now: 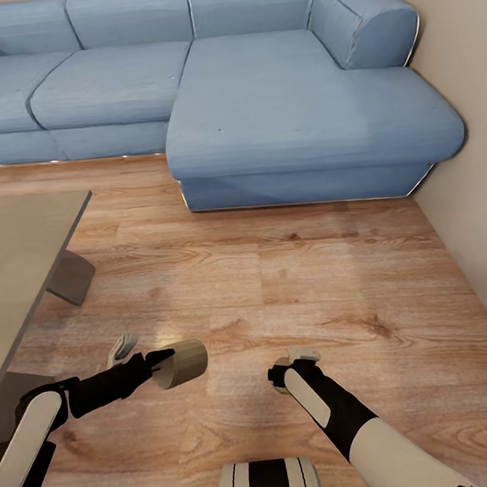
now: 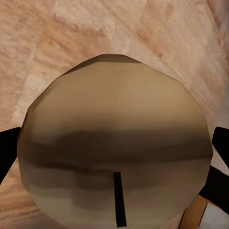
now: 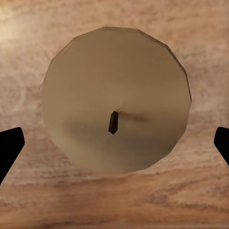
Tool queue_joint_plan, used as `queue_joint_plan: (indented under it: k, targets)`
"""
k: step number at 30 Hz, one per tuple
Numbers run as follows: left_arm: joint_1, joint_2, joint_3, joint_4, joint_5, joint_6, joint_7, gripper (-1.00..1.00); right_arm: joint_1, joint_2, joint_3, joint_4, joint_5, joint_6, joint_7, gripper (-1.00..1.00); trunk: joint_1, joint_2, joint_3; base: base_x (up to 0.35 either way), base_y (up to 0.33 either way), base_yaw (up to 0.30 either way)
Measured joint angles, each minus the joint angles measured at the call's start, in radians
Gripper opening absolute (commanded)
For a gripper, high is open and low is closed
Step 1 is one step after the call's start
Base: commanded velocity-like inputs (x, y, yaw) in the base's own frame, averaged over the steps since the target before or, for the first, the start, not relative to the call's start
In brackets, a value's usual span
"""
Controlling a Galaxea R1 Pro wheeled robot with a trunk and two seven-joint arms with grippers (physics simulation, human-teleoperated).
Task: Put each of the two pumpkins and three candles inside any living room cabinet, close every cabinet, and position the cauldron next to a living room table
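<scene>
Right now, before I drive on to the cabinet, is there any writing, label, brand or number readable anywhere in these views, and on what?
None: no text, label, brand or number can be read in any view.
Candle in the left gripper: plain tan, with a dark wick and no marking.
Candle in the right wrist view: plain flat top, only a wick.
Blue sofa, wooden floor and table: no print or signs.

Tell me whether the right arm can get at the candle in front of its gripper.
Probably yes: the candle sits centred between the open fingers of the right gripper, with only wooden floor around it and nothing in between.
</scene>
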Motion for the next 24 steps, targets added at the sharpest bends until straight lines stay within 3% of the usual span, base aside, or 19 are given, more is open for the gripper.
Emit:
queue_joint_plan:
  k: [24]
  targets:
    - [0.0,0.002,0.0,-0.001,-0.003,0.0,0.0,-1.0,0.0,-0.001,0.003,0.0,0.003,-0.035,0.008,1.0,0.005,-0.003,-0.046,0.0,0.0,0.0]
